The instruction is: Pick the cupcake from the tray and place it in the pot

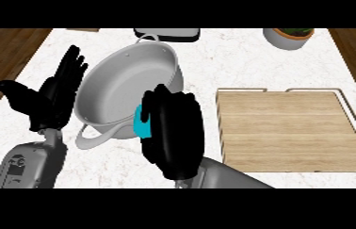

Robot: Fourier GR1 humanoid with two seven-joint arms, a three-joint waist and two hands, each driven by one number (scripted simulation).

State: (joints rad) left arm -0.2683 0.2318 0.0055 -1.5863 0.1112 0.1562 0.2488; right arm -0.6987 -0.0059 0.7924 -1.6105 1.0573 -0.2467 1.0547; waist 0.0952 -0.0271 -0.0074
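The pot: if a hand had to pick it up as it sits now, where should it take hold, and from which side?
Take the pot by its near loop handle, coming from the front edge of the counter. The handle sticks out clear of the wall, while the far handle lies beyond the wide open bowl.

- cupcake (141,123): mostly hidden by right hand (172,134); only a teal bit shows at hand's left edge
- pot (128,91): near-right rim hidden behind right hand
- plant pot (288,37), far right: top cut off
- dark obj (167,34) at far edge: cut off, can't tell what
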